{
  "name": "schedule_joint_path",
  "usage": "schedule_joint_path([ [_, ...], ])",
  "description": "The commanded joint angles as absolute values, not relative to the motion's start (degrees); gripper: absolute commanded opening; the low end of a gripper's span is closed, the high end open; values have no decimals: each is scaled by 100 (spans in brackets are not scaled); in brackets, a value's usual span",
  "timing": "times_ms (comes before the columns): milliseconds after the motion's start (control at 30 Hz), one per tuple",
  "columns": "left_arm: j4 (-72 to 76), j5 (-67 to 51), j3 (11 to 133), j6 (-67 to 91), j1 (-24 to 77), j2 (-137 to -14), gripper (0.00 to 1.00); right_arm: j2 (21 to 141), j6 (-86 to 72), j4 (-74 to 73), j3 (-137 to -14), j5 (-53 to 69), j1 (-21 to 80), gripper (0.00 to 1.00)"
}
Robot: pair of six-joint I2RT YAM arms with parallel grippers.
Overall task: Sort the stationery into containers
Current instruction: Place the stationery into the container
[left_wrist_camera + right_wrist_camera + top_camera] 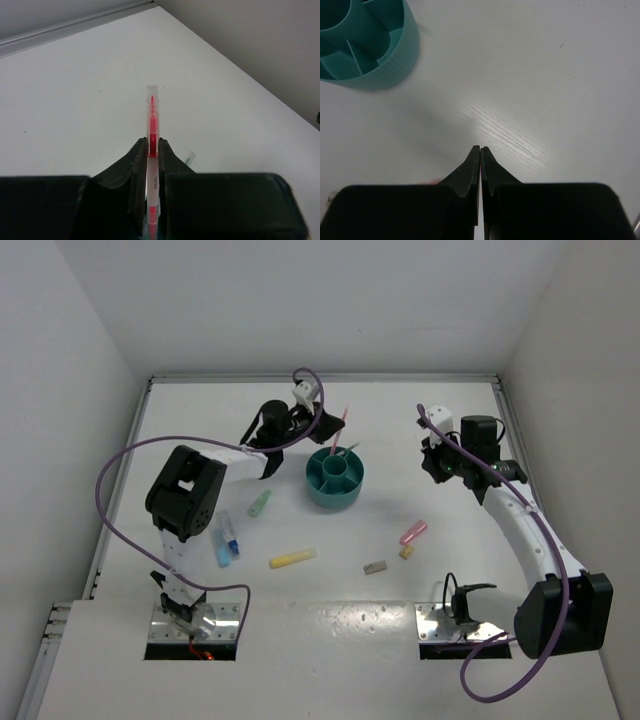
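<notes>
One pink pen [151,117] pinched in my left hand [152,155].
It hangs tilted by the far rim of the teal organiser [335,498]; my right hand [480,151], pressed together on nothing, sits right of it.

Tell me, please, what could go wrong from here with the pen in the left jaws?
1. The pink pen sits in a narrow pinch of the left jaws with a long stretch sticking out, so it may pivot or slip.
2. The organiser stands unheld; a pen catching its rim or a divider could shove it.
3. A green pen leans inside and could be knocked out.
</notes>
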State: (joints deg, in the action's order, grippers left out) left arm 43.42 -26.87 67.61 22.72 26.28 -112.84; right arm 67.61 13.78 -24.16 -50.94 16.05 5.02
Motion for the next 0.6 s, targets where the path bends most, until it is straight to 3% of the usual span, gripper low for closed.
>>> schedule_joint_path([
  [0,4702,-3111,6575,2188,2672,-11355,18,6776,1459,-2285,-5229,1644,501,0],
  [200,4711,-3173,6460,2188,2672,-11355,26,6776,1459,-2285,-5229,1644,501,0],
  [400,4772,-3234,6390,2241,2567,-11286,41,6776,1459,-2285,-5229,1644,501,0],
  [567,4712,-3234,6390,2294,2514,-10882,41,6776,1459,-2285,-5229,1644,501,0],
])
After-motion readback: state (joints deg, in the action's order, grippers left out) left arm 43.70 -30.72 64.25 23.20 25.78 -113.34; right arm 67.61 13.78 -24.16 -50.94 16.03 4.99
